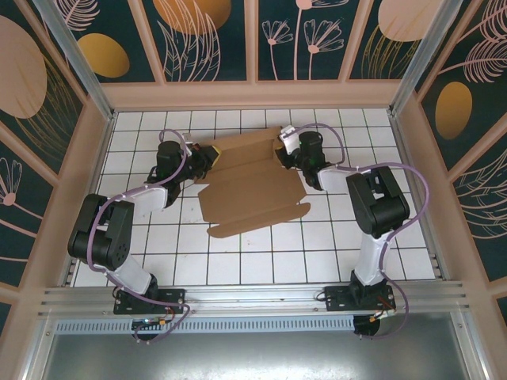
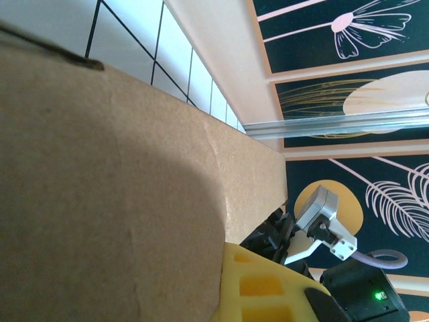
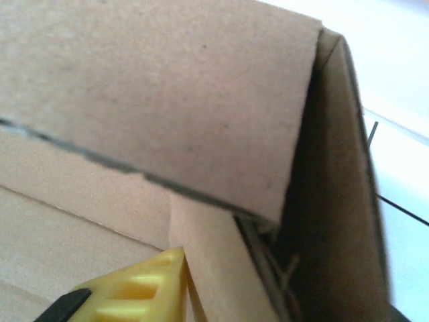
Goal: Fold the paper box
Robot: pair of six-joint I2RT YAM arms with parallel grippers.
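- The paper box (image 1: 252, 190) lies in the middle of the tiled worktop (image 1: 317, 253). Its near part is flat, with the tabs spread toward the arms, and its far part looks raised.
- The left fingers (image 2: 268, 288) are at the far left end of the box and the right fingers (image 3: 134, 295) at the far right end. Each wrist view shows one yellow pad close against the brown cardboard.
- How far the fingers are open I cannot tell — on both sides the second pad is hidden, so a hold on a flap is possible but not sure.
- In the right wrist view an upright flap meets a wall at a corner.
- I judge the step in hand is setting up the end walls, and the task is perhaps half done.
- The next move needs both ends kept upright together — then the near panel can come over and its tabs find the slots.
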